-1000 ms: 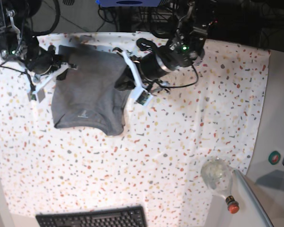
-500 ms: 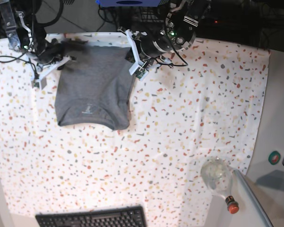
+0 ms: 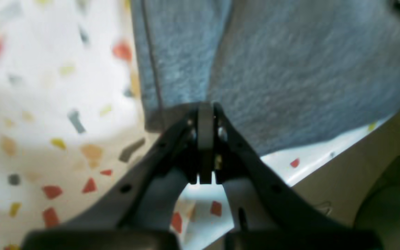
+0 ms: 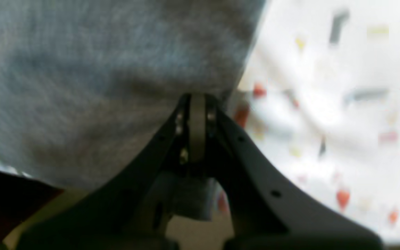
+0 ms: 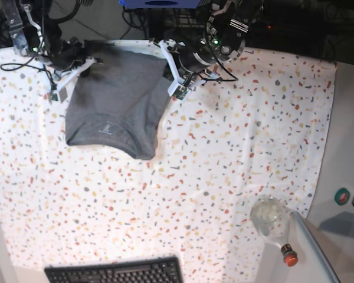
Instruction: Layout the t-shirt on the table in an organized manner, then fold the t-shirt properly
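The heather-grey t-shirt [image 5: 115, 97] lies on the speckled table [image 5: 224, 153] at the far left, its pale mark [image 5: 106, 127] toward the near end. Both grippers hold its far edge, one at each corner, close to the table's far edge. In the base view my left gripper [image 5: 166, 69] is at the shirt's right corner and my right gripper [image 5: 87, 61] at its left corner. The left wrist view shows the left gripper [image 3: 206, 111] shut on the grey cloth [image 3: 290, 69]. The right gripper [image 4: 197, 99] is likewise shut on the grey cloth [image 4: 99, 69].
A black keyboard [image 5: 115, 272] lies at the near edge. A clear bottle with a red cap [image 5: 272, 221] rests at the near right corner. The plain grey side counter [image 5: 345, 153] runs along the right. Cables and dark equipment sit beyond the far edge.
Both arms have drawn back toward the table's far edge, pulling the shirt's held edge with them. The shirt now lies longer and flatter, and its far edge reaches the table edge.
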Robot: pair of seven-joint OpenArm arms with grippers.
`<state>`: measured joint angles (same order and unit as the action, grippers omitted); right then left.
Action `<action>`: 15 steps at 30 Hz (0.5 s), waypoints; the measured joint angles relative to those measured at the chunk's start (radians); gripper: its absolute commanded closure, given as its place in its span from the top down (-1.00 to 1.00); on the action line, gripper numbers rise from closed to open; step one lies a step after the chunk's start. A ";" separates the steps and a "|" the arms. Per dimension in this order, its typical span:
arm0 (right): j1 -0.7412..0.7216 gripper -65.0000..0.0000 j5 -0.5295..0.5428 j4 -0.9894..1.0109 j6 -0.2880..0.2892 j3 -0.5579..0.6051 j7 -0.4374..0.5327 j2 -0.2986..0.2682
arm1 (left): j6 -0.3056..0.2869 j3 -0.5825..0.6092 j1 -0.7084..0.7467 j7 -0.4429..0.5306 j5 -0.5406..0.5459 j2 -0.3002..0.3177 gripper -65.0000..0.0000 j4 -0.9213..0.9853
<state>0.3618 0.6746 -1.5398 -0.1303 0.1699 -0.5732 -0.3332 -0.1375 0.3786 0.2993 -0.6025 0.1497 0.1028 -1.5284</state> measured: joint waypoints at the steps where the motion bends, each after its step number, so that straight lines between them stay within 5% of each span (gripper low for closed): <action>1: -0.016 -1.00 -0.001 0.014 0.000 0.000 0.010 0.000 | 0.000 0.001 0.004 0.000 0.001 -0.001 -1.00 0.000; 11: 0.008 -1.00 -0.031 -0.081 -0.028 -0.016 -0.005 -0.017 | 0.004 -0.022 0.051 -0.014 -0.002 0.005 -1.00 -0.149; 15: 0.105 -1.00 -0.027 -0.232 -0.022 -0.117 -0.014 -0.036 | -0.003 -0.165 0.187 -0.011 0.005 0.037 -1.00 -0.373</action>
<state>0.4667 0.6472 -1.7721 -0.1524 0.0525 -0.5869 -0.3695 -0.1410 0.2134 0.4866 -0.6140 0.1543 0.1402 -1.9011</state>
